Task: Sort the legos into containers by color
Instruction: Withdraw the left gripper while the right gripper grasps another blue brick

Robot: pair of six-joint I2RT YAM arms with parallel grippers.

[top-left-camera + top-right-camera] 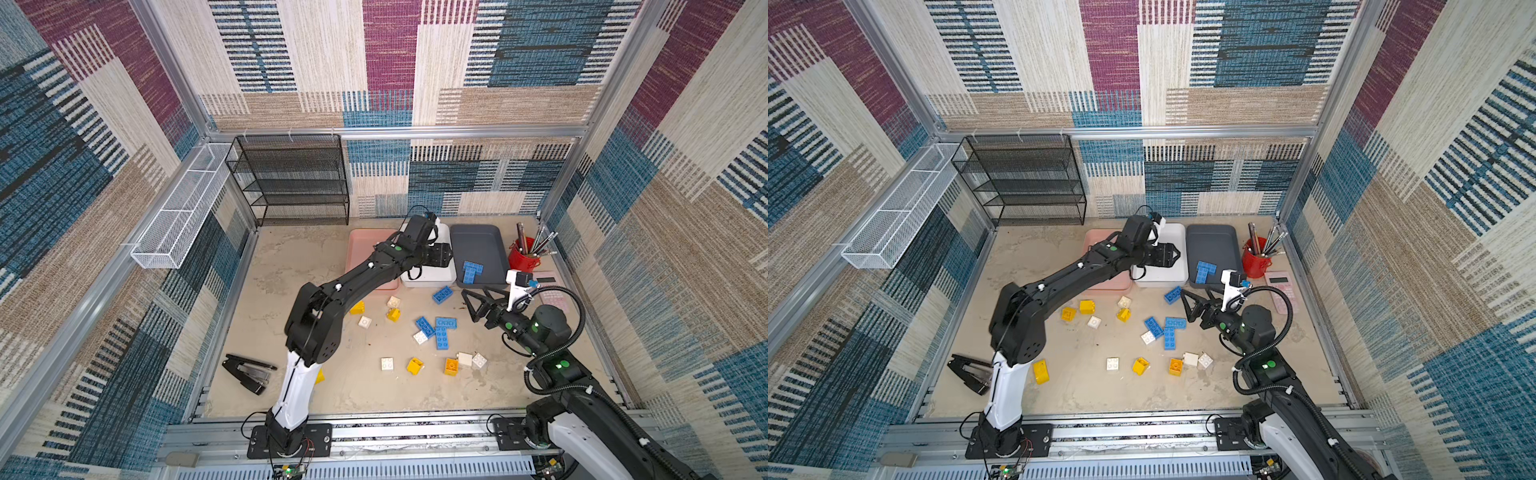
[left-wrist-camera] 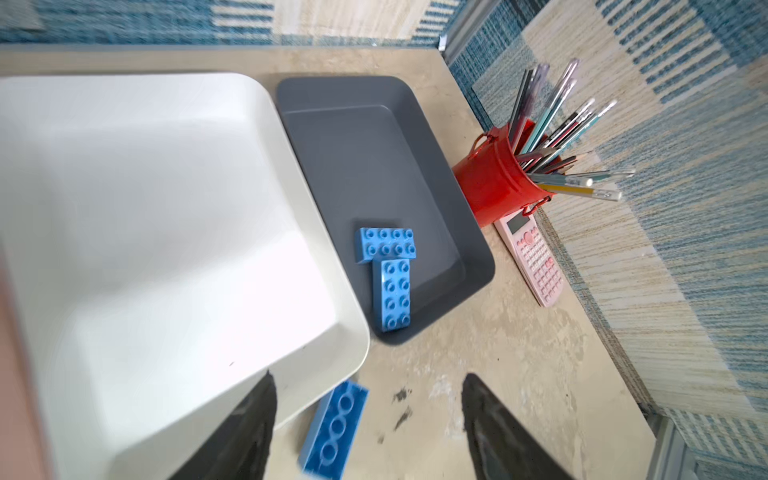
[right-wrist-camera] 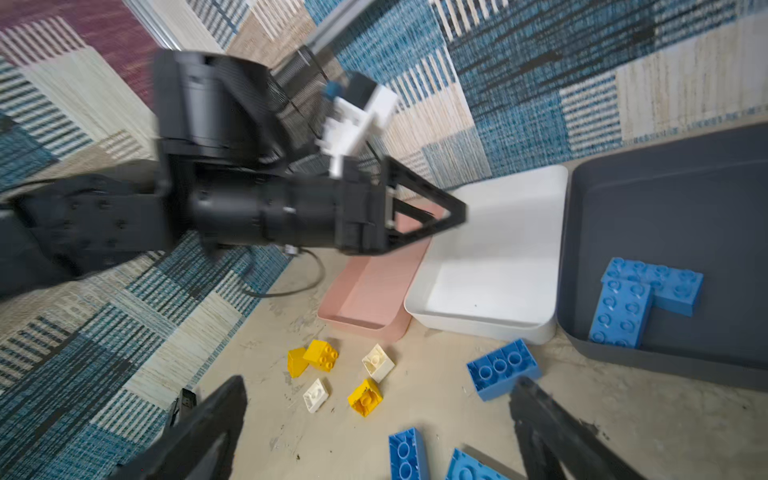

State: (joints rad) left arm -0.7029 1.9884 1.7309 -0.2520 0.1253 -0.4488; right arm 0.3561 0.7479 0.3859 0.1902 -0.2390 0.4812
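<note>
L tool open, empty over white tray by grey tray; R tool open nr loose blue, prob bound for grey, the blue bin

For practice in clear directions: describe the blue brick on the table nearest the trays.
Find the grey tray at the back, beside the red cup. On the table before its near left corner lies one blue brick, alone, unlike the blue cluster farther forward.
</note>
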